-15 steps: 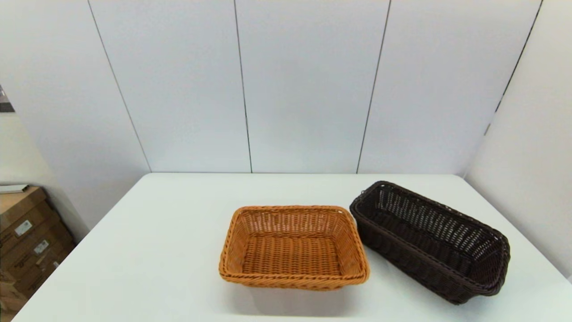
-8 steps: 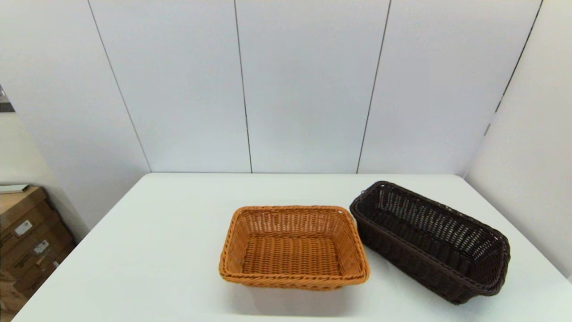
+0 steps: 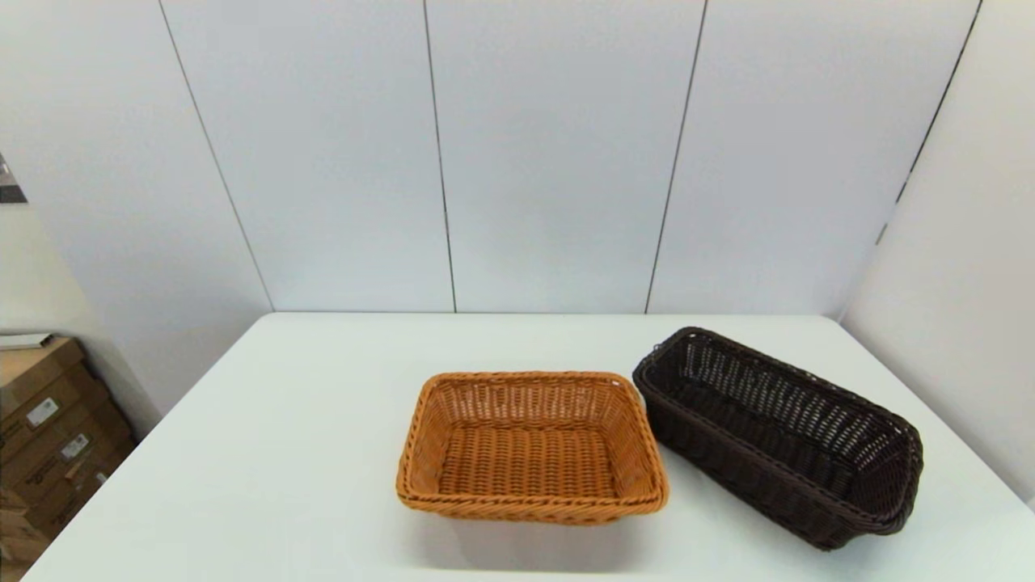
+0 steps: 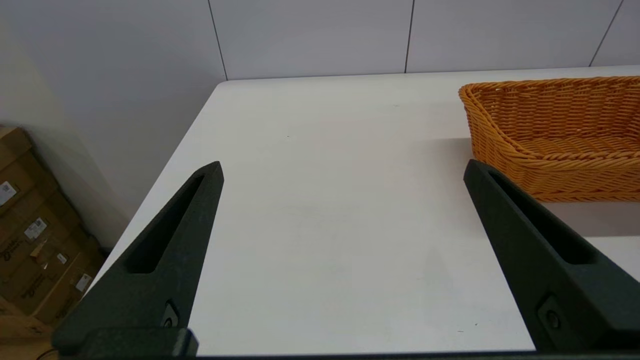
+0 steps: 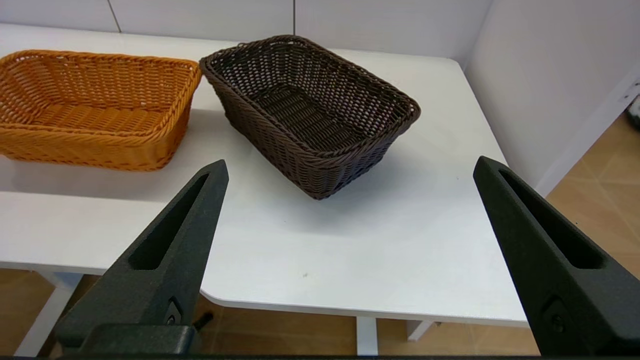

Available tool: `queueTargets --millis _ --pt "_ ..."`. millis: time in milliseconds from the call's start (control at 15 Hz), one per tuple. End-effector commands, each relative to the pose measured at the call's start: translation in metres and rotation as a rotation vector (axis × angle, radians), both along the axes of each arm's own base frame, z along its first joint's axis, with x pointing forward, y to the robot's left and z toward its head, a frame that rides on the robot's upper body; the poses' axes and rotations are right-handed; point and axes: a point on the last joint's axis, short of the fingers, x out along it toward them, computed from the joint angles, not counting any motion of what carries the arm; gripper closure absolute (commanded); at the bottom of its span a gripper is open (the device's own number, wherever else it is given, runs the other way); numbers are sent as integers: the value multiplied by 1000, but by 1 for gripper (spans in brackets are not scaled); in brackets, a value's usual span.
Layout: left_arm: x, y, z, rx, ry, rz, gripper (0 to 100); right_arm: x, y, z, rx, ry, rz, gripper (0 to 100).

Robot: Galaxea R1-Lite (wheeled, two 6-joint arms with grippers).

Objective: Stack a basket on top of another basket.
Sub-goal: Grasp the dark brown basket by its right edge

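The dark brown basket (image 3: 780,436) sits on the white table (image 3: 283,453) at the right, turned at an angle; the right wrist view shows this basket (image 5: 310,107) too. Just left of it, almost touching at one corner, stands the orange-tan basket (image 3: 530,449), also seen as the orange-tan basket (image 5: 95,107) and the orange-tan basket (image 4: 555,135). Both are upright and hold nothing. My right gripper (image 5: 350,167) is open, held back off the table's near right corner. My left gripper (image 4: 342,170) is open over the near left table, left of the orange-tan basket. Neither arm appears in the head view.
Grey wall panels close the table's far side and a wall runs along its right. Cardboard boxes (image 3: 48,428) are stacked on the floor to the left. The table's near right corner (image 5: 215,300) is rounded, with wooden floor below.
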Motion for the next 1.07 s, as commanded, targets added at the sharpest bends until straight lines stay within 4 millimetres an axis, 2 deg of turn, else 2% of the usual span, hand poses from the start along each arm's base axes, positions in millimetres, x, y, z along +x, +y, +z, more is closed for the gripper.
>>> queueTargets --millis 67,200,333,533,667,867,1067 --pt "0 0 0 0 0 0 0 36 0 44 46 141 -10 0" --pt "0 0 0 0 0 0 0 66 0 69 98 224 -24 0" --pt "0 0 0 0 0 0 0 109 0 91 178 320 -54 0" --pt "0 0 0 0 0 0 0 178 0 103 299 467 -117 0" --pt "0 0 0 0 0 0 0 220 0 93 366 555 -165 0" --pt "0 0 0 0 0 0 0 269 -3 64 449 676 -264 0" --pt "0 0 0 0 0 0 0 285 -5 32 475 794 -381 0"
